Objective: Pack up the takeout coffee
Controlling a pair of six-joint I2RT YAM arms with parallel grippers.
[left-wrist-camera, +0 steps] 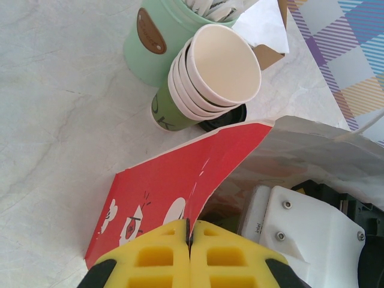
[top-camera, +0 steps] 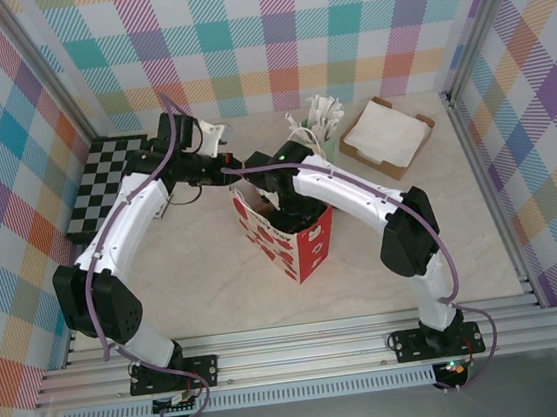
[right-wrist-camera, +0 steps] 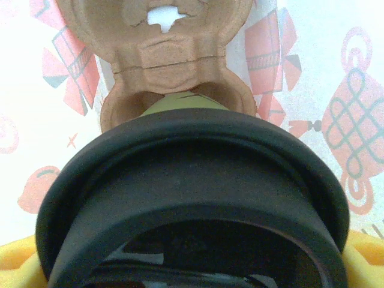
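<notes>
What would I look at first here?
The red-and-white paper bag standing in the middle of the table catches the eye first. The left gripper pinches its rim. The right gripper holds a small green paper cup with a round black plastic lid inside the bag, with a brown moulded-pulp cup carrier just beyond it.

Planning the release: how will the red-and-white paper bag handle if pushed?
Probably floppy: the paper bag folds at its rim where the left pincer pinches it. Likely light and apt to tip: it stands tall on a narrow base.
</notes>
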